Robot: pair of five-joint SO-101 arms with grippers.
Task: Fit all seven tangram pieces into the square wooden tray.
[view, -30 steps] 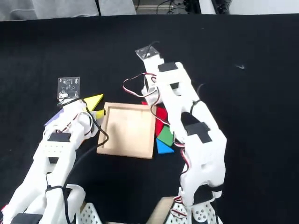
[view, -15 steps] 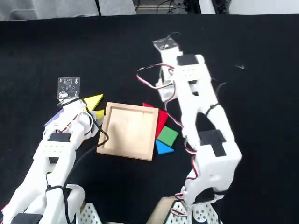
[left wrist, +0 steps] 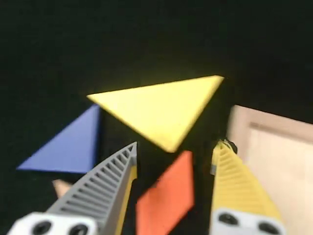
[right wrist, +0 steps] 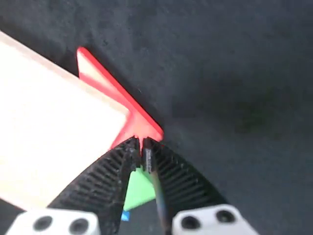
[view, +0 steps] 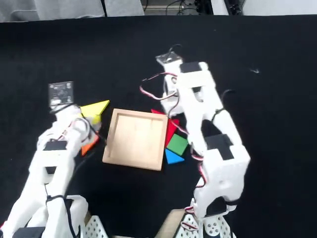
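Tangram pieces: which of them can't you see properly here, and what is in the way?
Red triangular piece: high view, partly under the right arm.
Orange parallelogram piece: high view, mostly under the left arm; left wrist view, cut by the picture's edge.
Pale tan sliver: left wrist view, behind a grey finger; unidentifiable.
Green square piece: right wrist view, largely behind the black fingers.

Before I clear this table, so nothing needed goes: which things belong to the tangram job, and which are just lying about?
Job: wooden tray, yellow triangle, orange piece, red piece, green square, bright blue triangle, violet-blue triangle.
Lying about: cables past the far edge.
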